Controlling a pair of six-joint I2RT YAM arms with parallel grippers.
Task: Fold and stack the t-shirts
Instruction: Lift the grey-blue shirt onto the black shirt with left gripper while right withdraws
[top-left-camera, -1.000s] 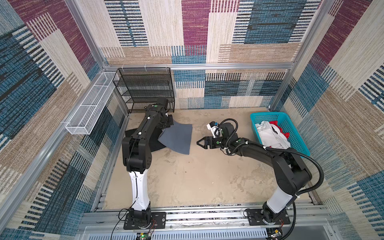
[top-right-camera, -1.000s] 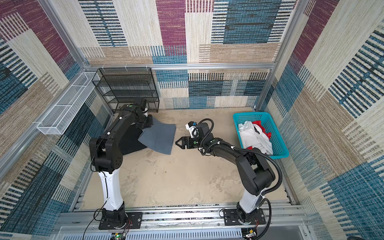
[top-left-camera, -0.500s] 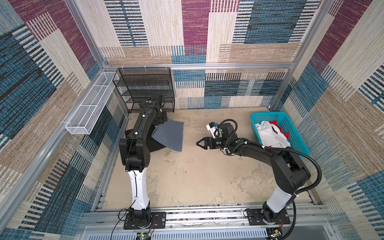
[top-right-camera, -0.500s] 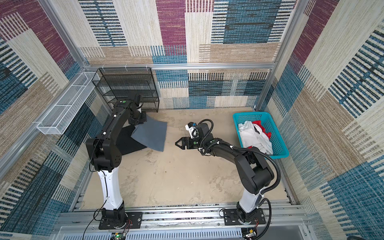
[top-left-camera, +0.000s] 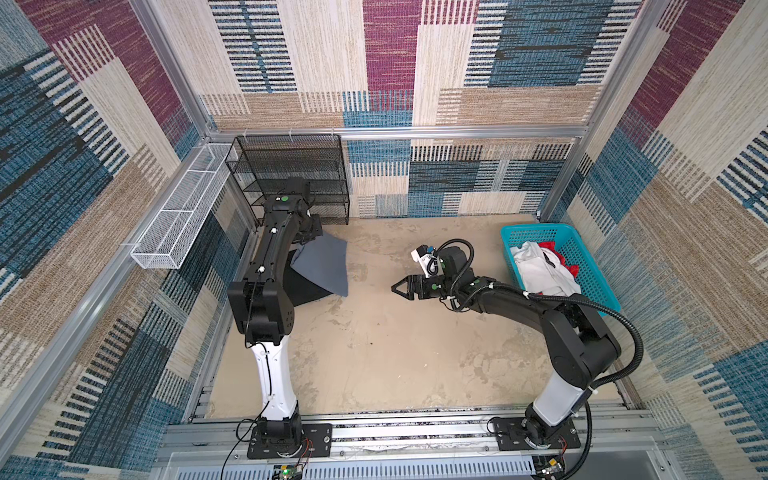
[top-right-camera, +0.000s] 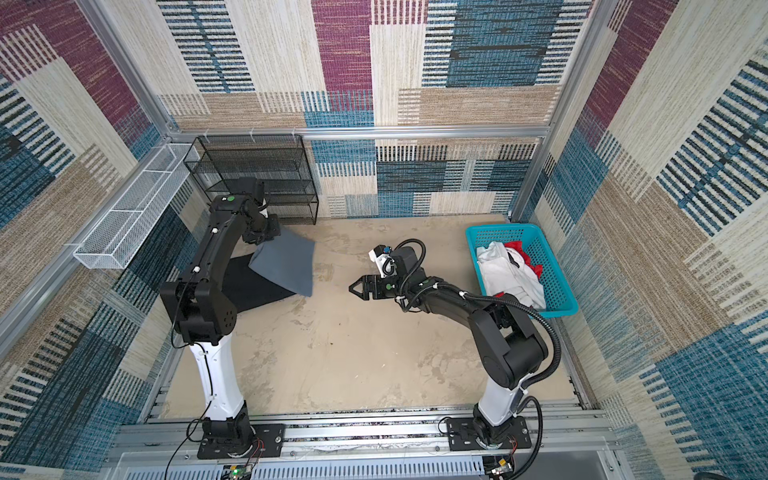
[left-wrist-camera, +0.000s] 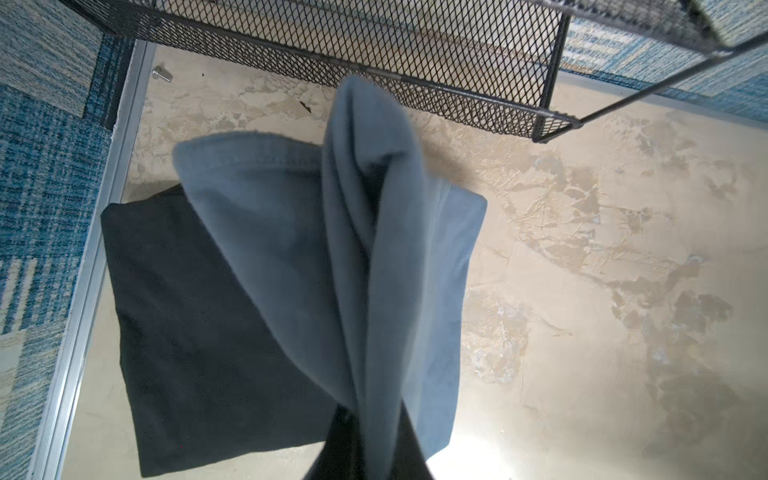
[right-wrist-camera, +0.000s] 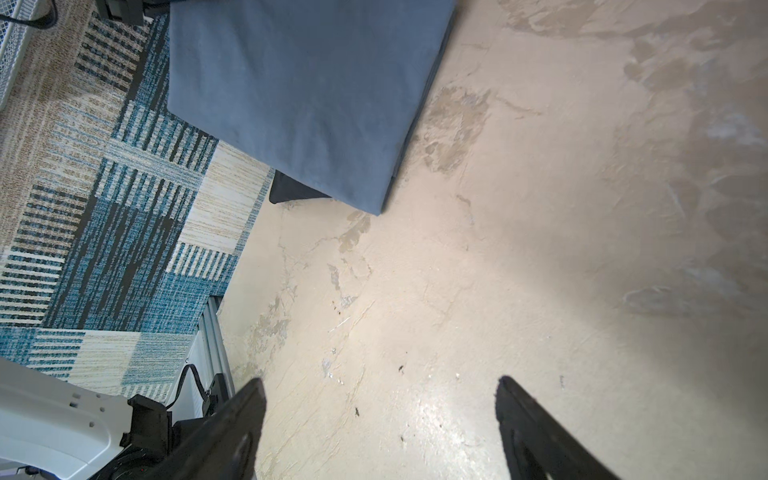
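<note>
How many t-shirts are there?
4: blue-grey shirt in the left end effector, black shirt beneath it, white shirt and red shirt in the basket; more may hide there.

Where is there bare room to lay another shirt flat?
Bare tabletop spans the middle and near side, between the blue-grey shirt and the turquoise basket, though the right arm reaches over part. The far-left corner is crowded with the black shirt and wire rack.

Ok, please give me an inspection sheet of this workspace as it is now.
Surface: beige table, stained.
Job's things: blue-grey t-shirt lifted by one edge over folded black t-shirt; white t-shirt and red t-shirt in turquoise basket.
Clutter: nothing seen.
Hands: left hand shut on the blue-grey t-shirt; right hand open, holding nothing.
Cables: black hose along right arm; thin wires at the front.
Surroundings: black mesh rack, white wire basket, patterned walls.
</note>
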